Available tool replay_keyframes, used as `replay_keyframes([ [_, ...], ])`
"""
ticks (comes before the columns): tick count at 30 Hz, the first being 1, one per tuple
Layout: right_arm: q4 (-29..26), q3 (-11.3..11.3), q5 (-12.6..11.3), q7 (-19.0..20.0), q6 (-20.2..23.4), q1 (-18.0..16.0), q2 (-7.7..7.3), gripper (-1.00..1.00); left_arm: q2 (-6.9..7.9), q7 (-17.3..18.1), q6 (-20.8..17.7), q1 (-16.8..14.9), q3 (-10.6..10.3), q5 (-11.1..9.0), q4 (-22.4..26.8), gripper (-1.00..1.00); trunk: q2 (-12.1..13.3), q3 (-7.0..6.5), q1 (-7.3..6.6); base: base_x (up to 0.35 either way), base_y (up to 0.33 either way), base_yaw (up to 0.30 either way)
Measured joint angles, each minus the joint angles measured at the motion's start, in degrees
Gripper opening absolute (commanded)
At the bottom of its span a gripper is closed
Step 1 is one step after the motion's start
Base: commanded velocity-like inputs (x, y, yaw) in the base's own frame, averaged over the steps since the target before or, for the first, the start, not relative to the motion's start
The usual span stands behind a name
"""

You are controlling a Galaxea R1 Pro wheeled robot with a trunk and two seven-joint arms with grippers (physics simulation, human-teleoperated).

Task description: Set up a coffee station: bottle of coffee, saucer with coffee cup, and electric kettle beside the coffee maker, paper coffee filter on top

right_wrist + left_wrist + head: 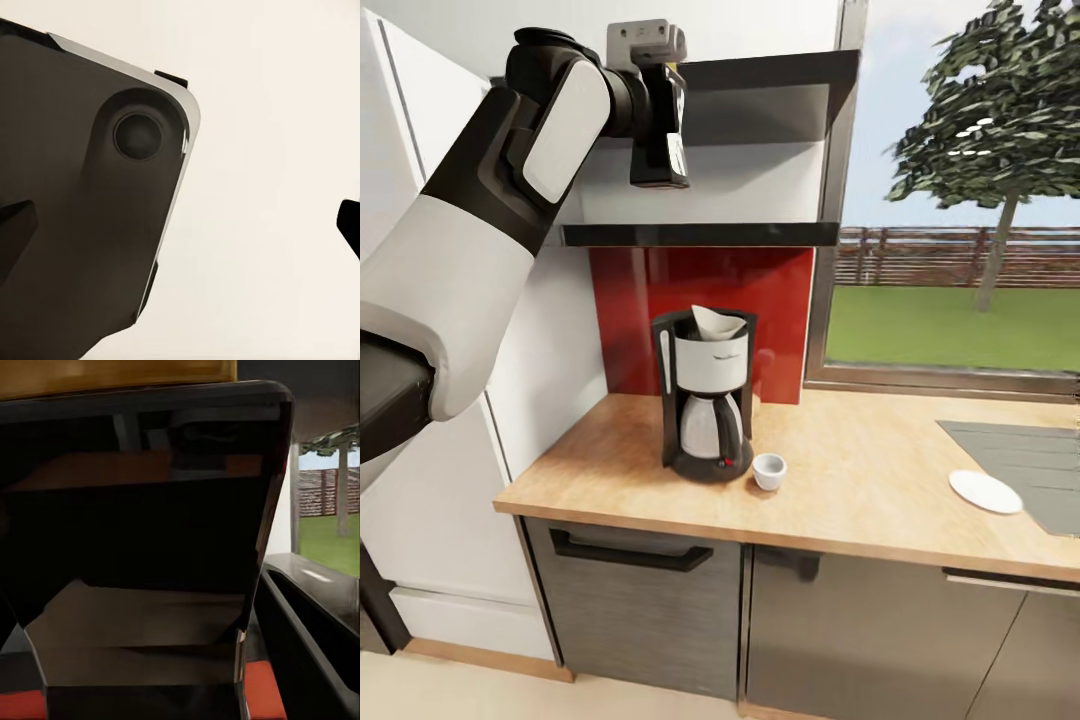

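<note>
Bottle of coffee (142,510) pinched in the left gripper (660,160), up in the air between the two dark boards. Off the kitchen shelf (700,234), roughly 12 o'clock from the coffee maker (705,400). Glossy dark glass right up against the left wrist camera, with a golden-brown lid (112,375) along one edge and one black finger (307,637) alongside. Pale patch on the jar in the head view, maybe a label, way too small to read.

Coffee maker standing on the kitchen countertop (860,490), black frame, white-silver upper body, carafe with black handle, tiny red switch at the base. Script logo on the white part, not legible. Paper coffee filter (717,322) sitting in the top, white cone with a pointed edge. Coffee cup (768,470) just beside the base at about 4 o'clock, small, white and rounded. Saucer (985,492) well apart at about 3 to 4 o'clock, flat white disc at the edge of the grey steel sink (1030,460).

Tan wood-look slab over dark grey cabinet fronts (840,630) with a black bar handle. Shiny red backsplash (760,290) behind the machine. Tree (990,110) and wooden fence outside the window, around 2 o'clock.

Right gripper (184,225): dark slivers at two edges against a cream surface, can't tell wide or narrow. Dark rounded-corner panel (75,225) with a round knob close by.
</note>
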State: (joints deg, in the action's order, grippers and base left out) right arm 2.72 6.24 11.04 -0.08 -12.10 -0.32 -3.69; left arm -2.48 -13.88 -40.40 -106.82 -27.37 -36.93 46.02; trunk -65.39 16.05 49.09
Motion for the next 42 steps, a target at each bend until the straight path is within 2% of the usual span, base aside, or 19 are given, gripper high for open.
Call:
replay_keyframes([
  [10,0.0,0.0,0.0,0.0,0.0,0.0,-0.01,1.0,0.0,0.0,0.0,0.0,0.0,0.0,0.0,-1.0,0.0,0.0,-0.01,-0.249,0.0,0.0],
  [16,0.0,0.0,0.0,0.0,0.0,0.0,0.0,1.0,0.04,0.0,-0.1,0.0,-0.1,0.0,0.1,-1.0,0.0,0.0,-0.03,-0.034,0.0,0.0],
  [21,0.0,0.0,0.0,0.0,0.0,0.0,0.01,1.0,0.39,0.0,-0.1,0.4,-0.2,-0.1,2.2,-1.0,0.0,0.0,-0.03,-0.005,0.0,0.0],
  [22,0.0,0.0,0.0,0.0,0.0,0.0,0.01,1.0,0.77,0.0,-0.1,1.2,-0.2,-0.1,3.9,-1.0,0.0,0.0,-0.03,0.0,0.0,0.0],
  [23,-0.1,0.0,0.0,0.0,0.0,0.0,-0.01,1.0,2.81,0.0,-0.1,4.7,-0.1,0.0,11.0,-1.0,0.0,0.01,-0.03,0.0,0.0,0.0],
  [29,-0.1,0.1,0.0,0.0,-0.1,0.0,0.0,1.0,7.31,0.1,-1.6,10.3,-0.2,-0.1,21.1,-1.0,0.0,0.0,-0.03,0.0,0.0,0.0],
  [30,-0.1,0.1,0.0,0.0,-0.1,0.0,0.0,1.0,8.43,0.1,-1.7,12.5,-0.2,-0.1,24.5,-1.0,0.0,0.01,-0.03,0.0,0.0,0.0],
  [36,-0.1,0.1,0.0,0.0,-0.1,0.0,0.01,1.0,9.84,0.0,-1.9,18.8,-0.1,-0.3,32.4,-1.0,0.0,0.01,-0.03,0.0,0.0,0.0],
  [37,-0.1,0.1,0.0,0.0,-0.1,0.0,-0.01,1.0,10.24,0.0,-2.0,20.8,-0.1,-0.3,34.2,-1.0,0.0,0.01,-0.03,0.0,0.0,0.0],
  [42,-0.1,0.1,0.1,0.0,-0.1,0.0,0.0,1.0,11.78,0.0,-2.0,25.1,-0.1,-0.1,37.7,-1.0,0.0,0.0,-0.03,0.0,0.0,0.0],
])
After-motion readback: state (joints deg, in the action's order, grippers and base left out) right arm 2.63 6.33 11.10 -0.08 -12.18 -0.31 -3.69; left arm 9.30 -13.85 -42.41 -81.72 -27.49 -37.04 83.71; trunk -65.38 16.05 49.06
